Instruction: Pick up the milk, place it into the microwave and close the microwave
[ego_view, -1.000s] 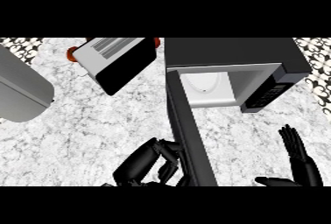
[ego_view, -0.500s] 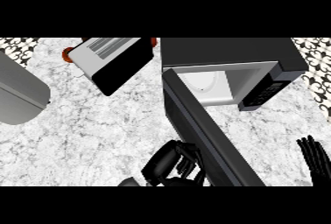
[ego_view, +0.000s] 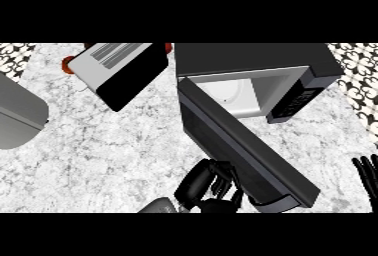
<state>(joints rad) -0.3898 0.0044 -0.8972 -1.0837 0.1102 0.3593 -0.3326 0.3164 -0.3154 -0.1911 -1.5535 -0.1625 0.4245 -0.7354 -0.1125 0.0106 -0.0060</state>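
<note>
White and grey marbled stone makes the counter top (ego_view: 111, 150), and all places below are given from the black box-shaped microwave (ego_view: 251, 60) that stands at its far side. Its dark door (ego_view: 244, 150) is swung partly out toward the robot, so the pale inner chamber (ego_view: 236, 95) is open to view, and I see no milk in the part that shows. Nowhere on the counter can I find the milk either; whether it stands deeper inside, I cannot tell.

Just left of the door's near end is the robot's black left hand (ego_view: 210, 185), fingers curled together against the door panel, with nothing visible between them. At the right of the microwave, by the edge of view, only the straight fingers of the right hand (ego_view: 365, 172) show, drawing away to the right.

My judgement: placing may be done, and closing the door is the step in hand and not finished.
</note>
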